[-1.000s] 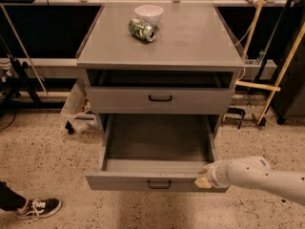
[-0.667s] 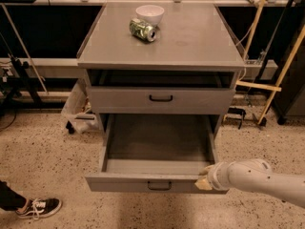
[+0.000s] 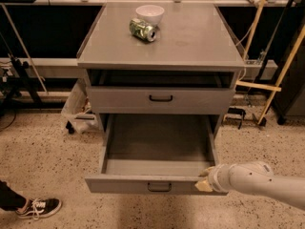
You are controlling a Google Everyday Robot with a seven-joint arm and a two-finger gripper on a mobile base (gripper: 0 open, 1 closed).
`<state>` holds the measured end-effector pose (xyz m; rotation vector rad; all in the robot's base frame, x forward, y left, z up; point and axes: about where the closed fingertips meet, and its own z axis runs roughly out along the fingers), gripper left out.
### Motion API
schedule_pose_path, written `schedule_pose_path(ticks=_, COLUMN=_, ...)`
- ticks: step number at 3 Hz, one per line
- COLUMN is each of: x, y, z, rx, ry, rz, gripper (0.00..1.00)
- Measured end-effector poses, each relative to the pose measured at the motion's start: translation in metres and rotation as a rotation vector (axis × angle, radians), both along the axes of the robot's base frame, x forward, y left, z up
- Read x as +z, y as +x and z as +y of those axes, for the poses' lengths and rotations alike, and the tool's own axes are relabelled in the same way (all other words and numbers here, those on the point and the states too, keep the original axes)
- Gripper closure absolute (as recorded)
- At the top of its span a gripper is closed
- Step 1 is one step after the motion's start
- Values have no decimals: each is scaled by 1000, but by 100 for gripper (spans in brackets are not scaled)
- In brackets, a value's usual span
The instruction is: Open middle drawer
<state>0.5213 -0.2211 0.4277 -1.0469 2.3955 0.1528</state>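
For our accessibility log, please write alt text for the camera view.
The middle drawer of a grey cabinet stands pulled out and empty, the robot's end effector at its front right corner. A white bowl and a tipped green can sit on top.

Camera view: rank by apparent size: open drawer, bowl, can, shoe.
1. Open drawer, by far the largest. The gripper is at its front right corner.
2. Shoe, though it is farther from the camera.
3. Bowl and can look about alike, so they are not ranked against each other.
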Motion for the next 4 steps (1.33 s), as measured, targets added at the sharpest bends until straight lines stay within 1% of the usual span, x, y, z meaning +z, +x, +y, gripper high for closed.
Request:
schedule_pose_path(ticks=3, x=2, y=-6, z=0, rx=-9, ry=8, rz=-2, gripper=100)
schedule_pose_path(ticks=4, x=-1, y=-13, z=-1, rx=-21, ry=19, rz=-5, gripper=100)
